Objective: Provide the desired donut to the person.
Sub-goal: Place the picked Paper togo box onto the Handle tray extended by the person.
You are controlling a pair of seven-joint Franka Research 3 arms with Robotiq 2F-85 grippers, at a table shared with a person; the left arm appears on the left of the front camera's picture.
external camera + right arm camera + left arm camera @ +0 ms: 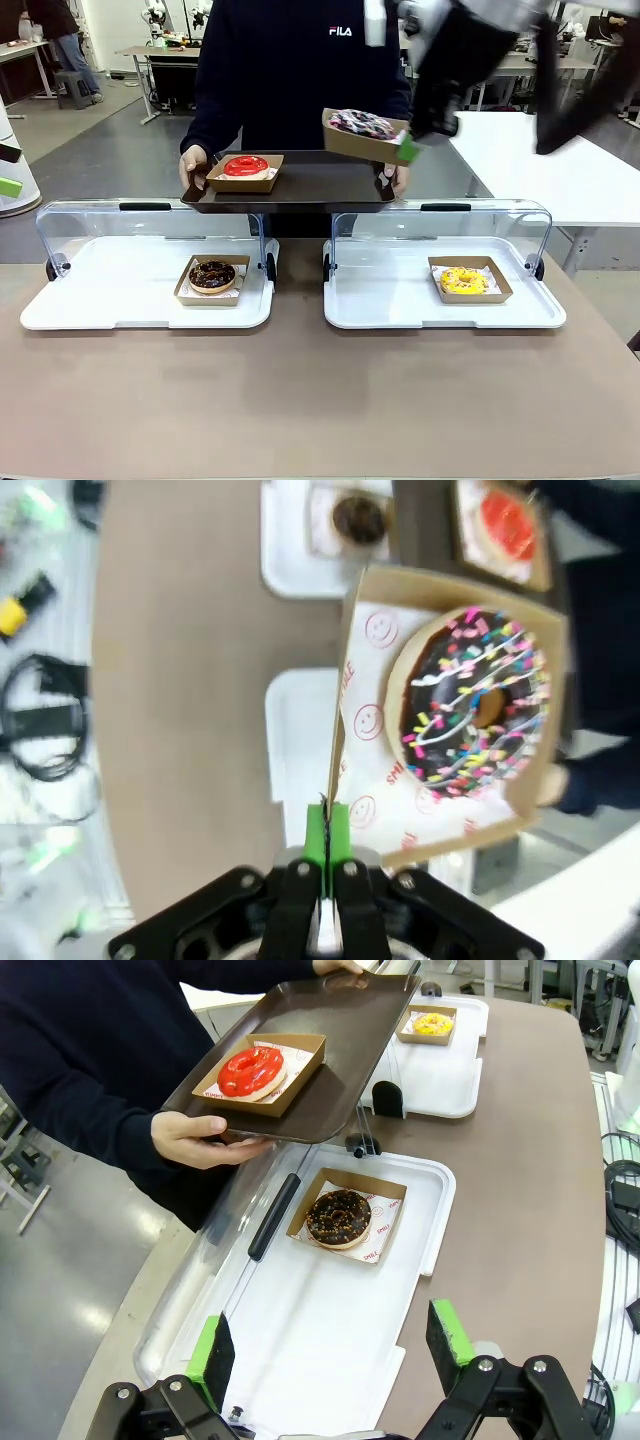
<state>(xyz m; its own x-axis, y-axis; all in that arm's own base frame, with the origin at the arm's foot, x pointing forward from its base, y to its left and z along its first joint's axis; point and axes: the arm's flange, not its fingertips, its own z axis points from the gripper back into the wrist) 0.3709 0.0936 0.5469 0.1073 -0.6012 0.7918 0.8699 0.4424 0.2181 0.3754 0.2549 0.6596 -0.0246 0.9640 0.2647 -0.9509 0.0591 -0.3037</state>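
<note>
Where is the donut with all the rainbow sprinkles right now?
The sprinkle donut sits in its cardboard box, held up by the right tool above the right end of the brown tray the person holds, near the red donut.

Grey floor (100,150), white side table (570,170), distant workbenches (160,50) behind a brown tabletop (300,400).

The person (300,70) wears a black long-sleeved sweatshirt with a small white FILA logo.

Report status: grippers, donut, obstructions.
Right gripper shut on sprinkle donut box, above person's tray. Left gripper open, idle. Red donut already on tray. Nothing blocking.
</note>
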